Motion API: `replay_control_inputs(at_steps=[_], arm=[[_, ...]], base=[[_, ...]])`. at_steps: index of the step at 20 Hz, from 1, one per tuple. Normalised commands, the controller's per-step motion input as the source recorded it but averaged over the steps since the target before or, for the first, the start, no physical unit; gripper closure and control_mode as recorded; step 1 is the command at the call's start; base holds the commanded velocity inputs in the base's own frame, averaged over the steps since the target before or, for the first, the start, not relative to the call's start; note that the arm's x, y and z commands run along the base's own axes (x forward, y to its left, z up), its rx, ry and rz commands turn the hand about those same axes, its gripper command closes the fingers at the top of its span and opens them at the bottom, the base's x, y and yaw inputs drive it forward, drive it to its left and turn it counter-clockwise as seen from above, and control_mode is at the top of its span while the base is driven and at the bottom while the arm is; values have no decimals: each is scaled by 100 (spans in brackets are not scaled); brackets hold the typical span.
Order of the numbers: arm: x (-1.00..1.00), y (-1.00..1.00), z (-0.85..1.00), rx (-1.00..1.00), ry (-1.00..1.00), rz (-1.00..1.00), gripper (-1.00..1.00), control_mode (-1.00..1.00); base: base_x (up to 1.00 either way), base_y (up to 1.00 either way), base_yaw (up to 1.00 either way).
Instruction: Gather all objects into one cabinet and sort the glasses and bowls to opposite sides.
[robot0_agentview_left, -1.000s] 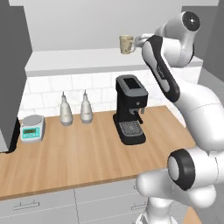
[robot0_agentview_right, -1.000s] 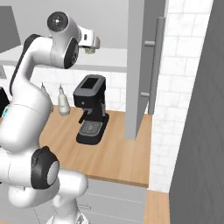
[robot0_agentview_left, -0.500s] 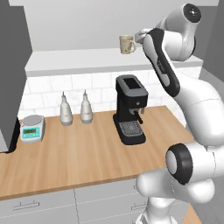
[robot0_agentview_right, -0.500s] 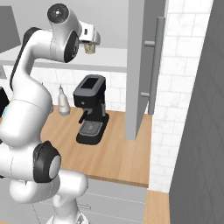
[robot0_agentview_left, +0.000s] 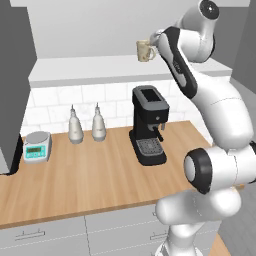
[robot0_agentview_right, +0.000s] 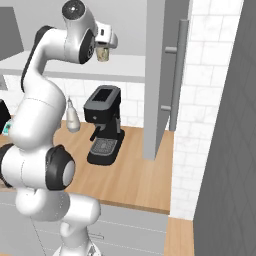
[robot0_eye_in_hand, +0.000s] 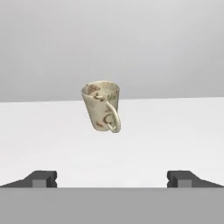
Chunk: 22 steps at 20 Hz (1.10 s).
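Nearest you, the gripper (robot0_eye_in_hand: 112, 179) is showing its two dark fingertips (robot0_eye_in_hand: 41, 178) spread wide at the bottom of the hand view, and nothing is sitting between them. You are carrying nothing.

Just ahead of the open jaws and centred on their gap, the cream mug (robot0_eye_in_hand: 101, 111) is looking tilted, its handle turned towards you, but its base is resting on the board, so you are most likely looking at a mug you are about to grasp. In the left base view the same mug (robot0_agentview_left: 145, 50) is sitting just off the hand's end, on the white shelf board (robot0_agentview_left: 90, 67) of the cabinet; in the right base view it (robot0_agentview_right: 102, 53) is standing just under the hand.

Beyond the mug, the board is running back to the pale grey back wall (robot0_eye_in_hand: 112, 43). The other mugs and the bowl are out of sight here.

If you are sorting by sides, check where along the board this mug is standing before you fetch the next.
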Motion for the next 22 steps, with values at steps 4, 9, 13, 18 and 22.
replay_control_inputs(at_steps=[4, 9, 13, 18, 22], arm=[[58, 0, 24, -6, 21, 0, -100, -100], [34, 0, 4, -11, 13, 0, -100, -100], [-2, -2, -6, -11, 0, 1, -100, -100], [-20, -8, -24, -11, 0, 3, -100, -100], [-23, -4, -31, -9, -3, 3, -100, -100]], base=[[0, 0, 0], [0, 0, 0], [0, 0, 0], [0, 0, 0], [0, 0, 0]])
